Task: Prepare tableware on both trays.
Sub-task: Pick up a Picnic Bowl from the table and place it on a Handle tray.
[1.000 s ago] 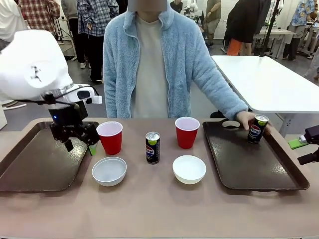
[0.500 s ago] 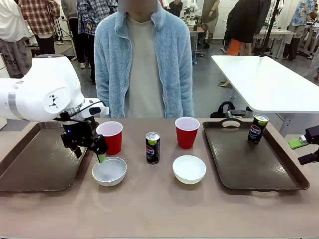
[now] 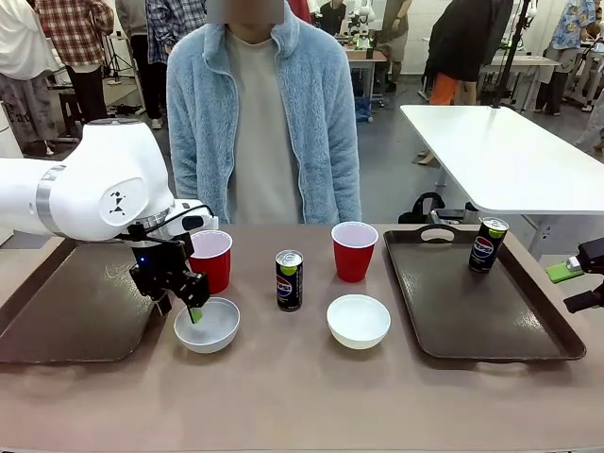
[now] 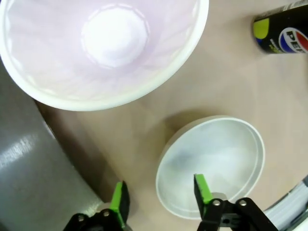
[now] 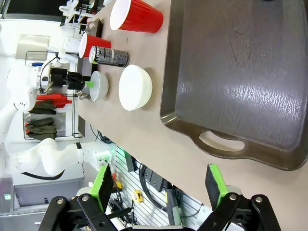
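Left gripper [image 3: 179, 309] sat low over the left bowl [image 3: 209, 330], lower left of centre in the front view. Jaws were apart and straddled the bowl's picture-left rim: one green pad [image 4: 202, 188] was inside the bowl and the other pad [image 4: 119, 198] outside it over bare desk [image 3: 283, 396]. Wrist view showed a gap on both sides of the rim, so nothing was grasped. Left bowl lay on the desk just right of the left tray [image 3: 57, 321] and just below the left cup [image 3: 209, 262] in frame. Centre can [image 3: 289, 279] stood mid-frame, with the right cup [image 3: 354, 250] to its right and the right bowl [image 3: 359, 321] below that cup. All four tableware pieces were on the desk between the trays. Right tray [image 3: 510, 326] sat at picture right and carried a second can [image 3: 488, 244] near its upper right corner. Right gripper [image 5: 158, 180] was released, fingers wide with nothing between them, off the desk edge by that tray's handle cut-out. Person [image 3: 264, 123] stood at top centre behind the desk.
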